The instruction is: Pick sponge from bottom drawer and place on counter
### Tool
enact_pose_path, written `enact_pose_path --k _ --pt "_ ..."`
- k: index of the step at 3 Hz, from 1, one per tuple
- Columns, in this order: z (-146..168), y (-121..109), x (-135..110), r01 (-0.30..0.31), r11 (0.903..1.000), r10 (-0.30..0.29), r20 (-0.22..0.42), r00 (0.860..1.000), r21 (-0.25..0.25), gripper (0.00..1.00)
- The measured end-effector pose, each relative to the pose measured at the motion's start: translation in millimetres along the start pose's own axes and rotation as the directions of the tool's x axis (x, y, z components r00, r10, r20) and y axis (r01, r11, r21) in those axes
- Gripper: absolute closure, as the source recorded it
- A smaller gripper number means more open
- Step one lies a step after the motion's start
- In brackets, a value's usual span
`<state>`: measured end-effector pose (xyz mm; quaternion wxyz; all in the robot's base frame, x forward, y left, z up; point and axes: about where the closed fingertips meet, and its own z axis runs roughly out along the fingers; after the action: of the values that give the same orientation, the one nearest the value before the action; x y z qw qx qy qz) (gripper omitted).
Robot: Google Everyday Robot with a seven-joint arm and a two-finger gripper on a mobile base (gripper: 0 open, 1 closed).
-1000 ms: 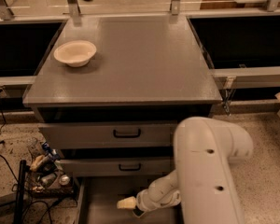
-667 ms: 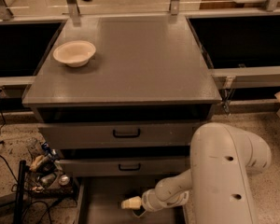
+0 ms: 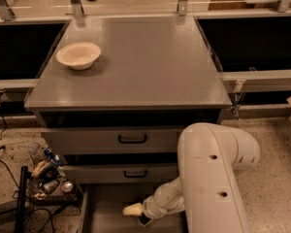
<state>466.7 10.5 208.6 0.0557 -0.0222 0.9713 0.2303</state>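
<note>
The bottom drawer (image 3: pixel 104 217) is pulled open at the bottom of the view, showing its flat grey floor. My gripper (image 3: pixel 134 210) is down inside it near the middle, low over the floor, at the end of my white arm (image 3: pixel 211 178). A small dark shape (image 3: pixel 144 221) lies just under the gripper; I cannot tell whether it is the sponge. No sponge shows plainly elsewhere. The counter (image 3: pixel 150 57) is the grey cabinet top above.
A cream bowl (image 3: pixel 78 55) stands on the counter's left rear. Two shut grey drawers with black handles (image 3: pixel 132 139) are above the open one. Cables and clutter (image 3: pixel 46 178) lie on the floor at left. Dark recessed bays flank the counter.
The big white arm link swung a little right, then back left. The gripper stayed low in the bottom drawer at almost the same spot.
</note>
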Motion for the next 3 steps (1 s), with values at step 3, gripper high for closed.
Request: enact_pose_path --k 3 --pt "33.6 8.0 -8.8 -0.019 0.9997 0.019 -0.027 0.999 -0.016 0.0"
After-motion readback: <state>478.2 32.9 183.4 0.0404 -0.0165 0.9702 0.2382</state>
